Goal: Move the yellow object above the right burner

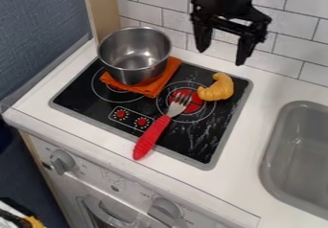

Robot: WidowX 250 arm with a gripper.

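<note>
We have the black gripper (pixel 222 57) hanging at the far side, against the tiled wall (pixel 154 2), fingers spread wide w/ nothing btwn them. The yellow croissant (pixel 219 88) lies at the far right of the stove (pixel 198 148), its left end over the edge of the right burner (pixel 193 108). Main risk, we'd say: a grab off to one side, b/c the croissant is curved & lumpy, so a fingertip could land on top of it & roll or squirt it over the smooth black glass. Height of the fingertips over the glass is hard for us to judge from this one angle. The fork (pixel 155 132) is next: its tines lie over the burner just beside the croissant, so a low move left could hook them & swing the red handle, which already sticks out past the stove's near edge. Go too far left & we might bump the pot (pixel 133 73), which sits on the orange cloth (pixel 148 89) & could tip or slide w/ it. Re labels: tiny dial marks on the stove's control panel (pixel 131 119), plus small print by the oven knobs (pixel 63 161) on the near front; no wording we can give.
</note>
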